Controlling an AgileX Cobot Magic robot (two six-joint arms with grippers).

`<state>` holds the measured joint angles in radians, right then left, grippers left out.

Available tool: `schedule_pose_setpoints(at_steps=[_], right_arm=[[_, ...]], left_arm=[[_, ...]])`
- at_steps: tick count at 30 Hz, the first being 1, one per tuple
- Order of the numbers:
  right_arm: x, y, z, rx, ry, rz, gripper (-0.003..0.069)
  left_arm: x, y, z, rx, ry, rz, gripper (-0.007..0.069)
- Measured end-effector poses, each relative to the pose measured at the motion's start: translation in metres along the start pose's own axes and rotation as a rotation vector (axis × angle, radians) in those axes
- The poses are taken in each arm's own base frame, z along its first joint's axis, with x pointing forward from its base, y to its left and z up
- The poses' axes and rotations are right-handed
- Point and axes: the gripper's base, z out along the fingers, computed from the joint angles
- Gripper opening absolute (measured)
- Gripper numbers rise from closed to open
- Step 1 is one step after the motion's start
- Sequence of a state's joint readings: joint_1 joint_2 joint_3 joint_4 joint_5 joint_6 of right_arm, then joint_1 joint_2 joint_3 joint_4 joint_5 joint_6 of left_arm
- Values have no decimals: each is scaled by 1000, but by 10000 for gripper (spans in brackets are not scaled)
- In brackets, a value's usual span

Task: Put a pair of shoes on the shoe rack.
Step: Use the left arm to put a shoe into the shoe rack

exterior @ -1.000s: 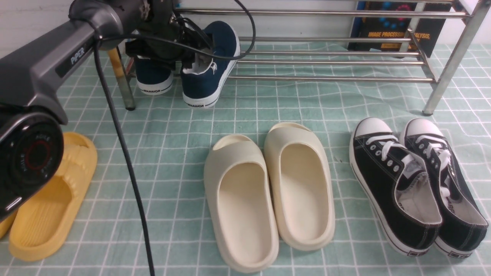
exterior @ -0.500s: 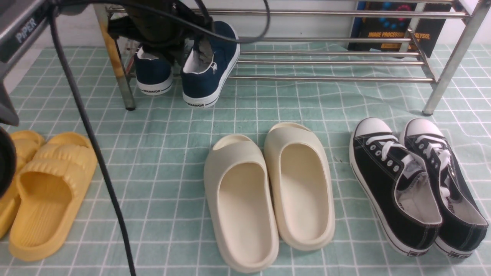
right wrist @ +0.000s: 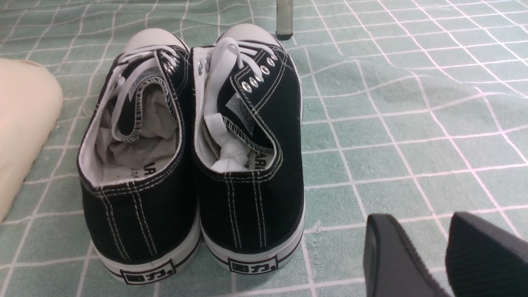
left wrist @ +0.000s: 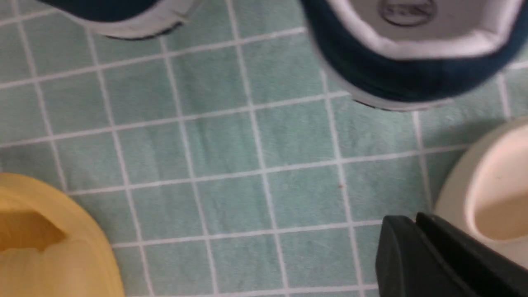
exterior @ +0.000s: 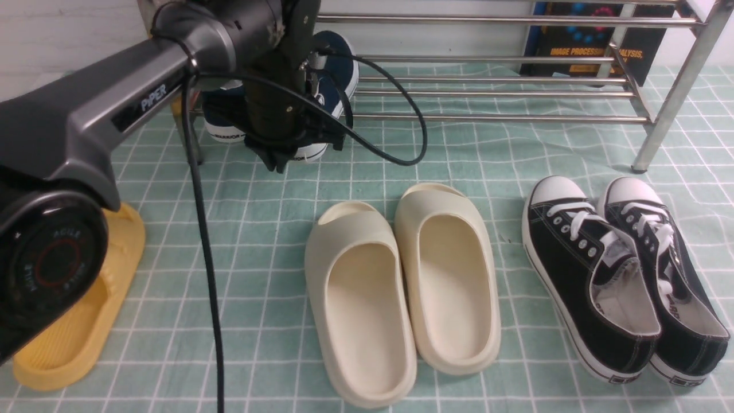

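Two navy shoes lie side by side at the left end of the shoe rack (exterior: 493, 117), heels sticking out over its front bar. My left arm covers most of the right shoe (exterior: 337, 57); the heel of the other shoe (exterior: 221, 117) shows beside it. My left gripper (exterior: 279, 163) points down at the cloth just in front of them, shut and empty. In the left wrist view its fingers (left wrist: 414, 220) lie together, with both navy heels (left wrist: 396, 78) beyond. My right gripper (right wrist: 423, 220) hangs open over bare cloth.
Cream slides (exterior: 401, 287) sit in the middle of the green checked cloth, black lace-up sneakers (exterior: 619, 275) to the right and a yellow slide (exterior: 80, 321) under my left arm. A rack leg (right wrist: 284, 20) stands beyond the black sneakers.
My left gripper has left the right navy shoe, drawn back off the rack toward the near side, dropped lower and shut. Both navy shoes stay where they were.
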<state>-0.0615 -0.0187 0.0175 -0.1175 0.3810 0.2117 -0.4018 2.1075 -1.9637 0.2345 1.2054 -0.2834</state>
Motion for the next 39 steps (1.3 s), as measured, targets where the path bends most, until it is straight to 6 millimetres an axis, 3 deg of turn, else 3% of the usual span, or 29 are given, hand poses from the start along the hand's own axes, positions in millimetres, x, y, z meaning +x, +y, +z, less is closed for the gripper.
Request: schedule_pose_setpoints(at_steps=[4,8,13,19,26,35,39], right_arm=[[0,0,0,0,0,0,246],[0,0,0,0,0,0,246],[0,0,0,0,0,0,246],[0,0,0,0,0,0,246],[0,0,0,0,0,0,246],[0,0,0,0,0,0,246],[0,0,0,0,0,0,246]], left_arm=[[-7,7,15,7,-40,-17,46],[-13,-1,36,43,-87,-2,46],[-18,-4,39,69,-141,-31,48],[-24,9,40,62,-187,-112,52],[-36,19,27,56,-241,-137,64],[-41,18,6,101,-226,-117,179],[-37,26,-24,75,-194,-110,234]])
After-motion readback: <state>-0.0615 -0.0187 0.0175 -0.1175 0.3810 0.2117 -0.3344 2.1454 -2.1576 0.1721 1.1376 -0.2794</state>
